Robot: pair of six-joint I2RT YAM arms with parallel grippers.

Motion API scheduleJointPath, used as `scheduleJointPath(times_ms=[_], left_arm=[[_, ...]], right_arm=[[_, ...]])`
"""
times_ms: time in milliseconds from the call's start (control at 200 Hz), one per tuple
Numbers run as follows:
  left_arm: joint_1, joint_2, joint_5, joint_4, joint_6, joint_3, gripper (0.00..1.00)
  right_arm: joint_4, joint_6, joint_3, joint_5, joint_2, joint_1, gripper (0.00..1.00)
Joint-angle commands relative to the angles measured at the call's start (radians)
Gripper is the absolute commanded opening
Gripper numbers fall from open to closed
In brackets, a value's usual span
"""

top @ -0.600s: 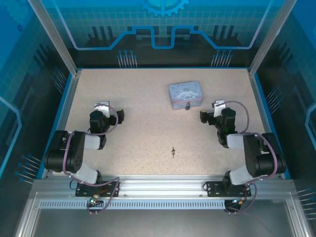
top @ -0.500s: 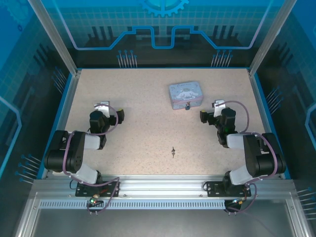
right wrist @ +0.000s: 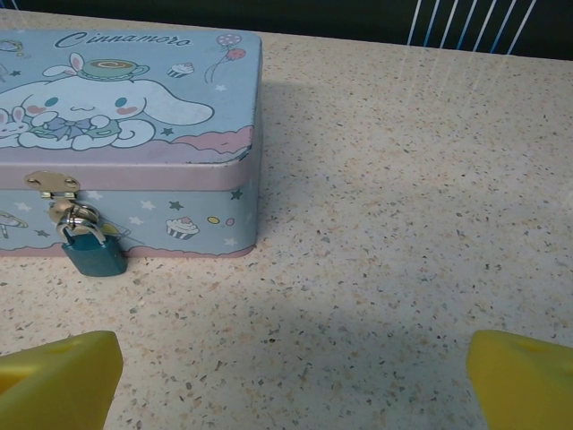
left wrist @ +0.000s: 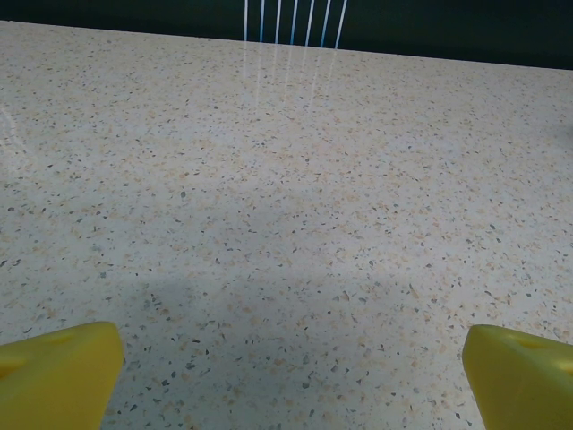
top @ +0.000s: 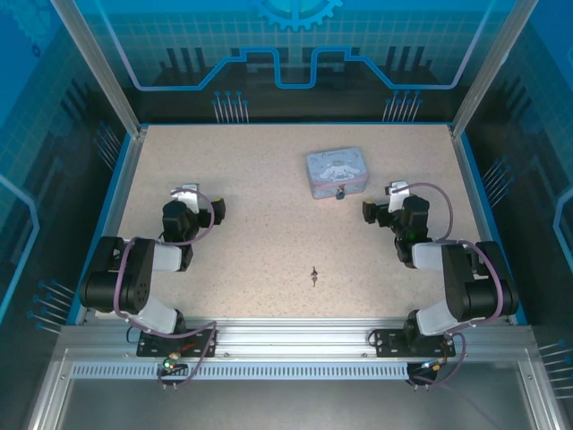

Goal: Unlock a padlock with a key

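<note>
Nothing of the unlocking is done yet. The padlock [right wrist: 91,255] hangs from the hasp on the front wall of the tin [right wrist: 134,107], its shackle apparently closed, though it is small in view. The key [top: 314,275] lies alone on the counter [top: 242,170], well in front of the tin, toward the arm bases. The left claw [left wrist: 291,376] and the right claw [right wrist: 291,381] both stand wide open and empty. Bare counter surrounds the key, while the tin's wall closes off the room behind the padlock.
</note>
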Motion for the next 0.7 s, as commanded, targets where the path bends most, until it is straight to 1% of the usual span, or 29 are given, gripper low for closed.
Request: scheduleJointPath(times_ms=[0, 80, 155, 215, 270, 365, 400, 460, 570, 630, 695], left_arm=[[0.009, -0.017, -0.022, 0.096, -0.004, -0.044, 0.99], [0.009, -0.072, -0.054, 0.153, -0.012, -0.100, 0.99], [0.009, -0.166, -0.066, 0.082, -0.016, -0.106, 0.99], [0.007, -0.251, -0.065, -0.048, -0.016, -0.074, 0.99], [0.008, -0.319, -0.066, -0.211, -0.042, -0.017, 0.99], [0.011, -0.380, -0.068, -0.543, -0.182, 0.139, 0.99], [0.013, -0.380, -0.050, -0.642, -0.240, 0.202, 0.99], [0.014, -0.362, 0.036, -0.755, -0.298, 0.282, 0.99], [-0.002, -0.293, 0.198, -0.832, -0.409, 0.380, 0.99], [-0.041, -0.244, 0.239, -0.871, -0.443, 0.430, 0.99], [-0.098, -0.189, 0.266, -0.898, -0.451, 0.477, 0.99]], right_arm=[[-0.013, 0.017, 0.017, 0.005, -0.008, -0.016, 1.00], [-0.100, 0.031, 0.039, 0.010, -0.063, -0.028, 1.00], [-0.298, 0.092, 0.100, 0.048, -0.143, -0.048, 1.00], [-0.405, 0.138, 0.134, 0.019, -0.204, -0.079, 1.00], [-0.467, 0.163, 0.151, -0.010, -0.251, -0.095, 1.00], [-0.611, 0.194, 0.215, -0.073, -0.283, -0.114, 1.00], [-0.645, 0.212, 0.243, -0.115, -0.281, -0.126, 1.00], [-0.680, 0.251, 0.281, -0.195, -0.267, -0.145, 1.00], [-0.700, 0.319, 0.351, -0.313, -0.214, -0.159, 1.00], [-0.708, 0.358, 0.393, -0.348, -0.172, -0.159, 1.00], [-0.723, 0.388, 0.440, -0.377, -0.115, -0.157, 1.00]])
